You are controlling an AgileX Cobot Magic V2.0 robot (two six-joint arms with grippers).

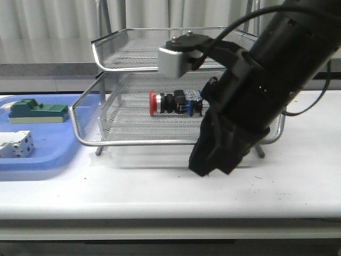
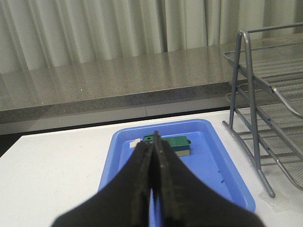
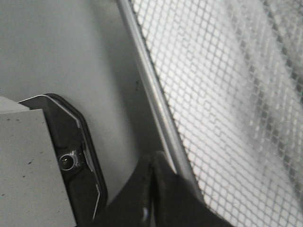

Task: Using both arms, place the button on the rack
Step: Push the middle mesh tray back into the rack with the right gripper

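Lying on white table (image 1: 160, 186) w/ grey curtains behind, button (image 1: 173, 102) in rack (image 1: 106, 114), both end effectors (image 2: 152, 156) (image 3: 150, 189) shut.

Right arm (image 1: 266, 80) angled down, both grippers (image 2: 152, 156) (image 3: 150, 189) closed, empty.

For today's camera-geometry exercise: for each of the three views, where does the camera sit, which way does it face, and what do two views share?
Front: faces forward over the table at the rack holding the button; right arm fills the foreground.
Left wrist: looks past the shut left hand to the blue tray.
Right wrist: close on rack mesh, right hand shut.
Shared: front and left wrist both show tray and rack.
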